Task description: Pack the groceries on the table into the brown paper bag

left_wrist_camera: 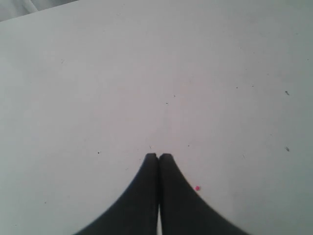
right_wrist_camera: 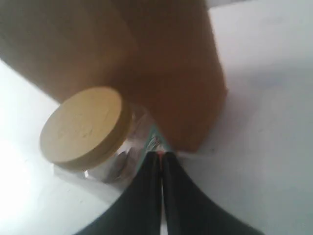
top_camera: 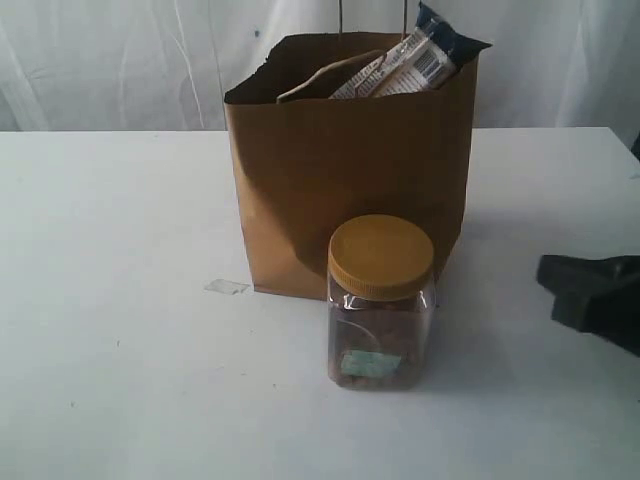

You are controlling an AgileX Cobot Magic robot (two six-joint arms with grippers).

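1. yellow-lidded clear jar (top_camera: 381,305): the only grocery left out on the table (top_camera: 110,300), and the next thing to pack.
2. right gripper (right_wrist_camera: 160,154): jaws pressed together, holding nothing. it sits low at the right edge of the scene.
3. the jar lies to this gripper's left, apart from it. it stands upright with its long axis vertical and its lid on top.
4. left gripper (left_wrist_camera: 158,156): also closed and empty, over bare tabletop with no grocery in its view. the right arm looks the nearer one.
5. brown paper bag (top_camera: 340,170): stands just beyond the jar on its far side, mouth open upward.
6. count: one jar, one bag, and one long dark-blue pasta packet (top_camera: 420,60) poking out of the bag.
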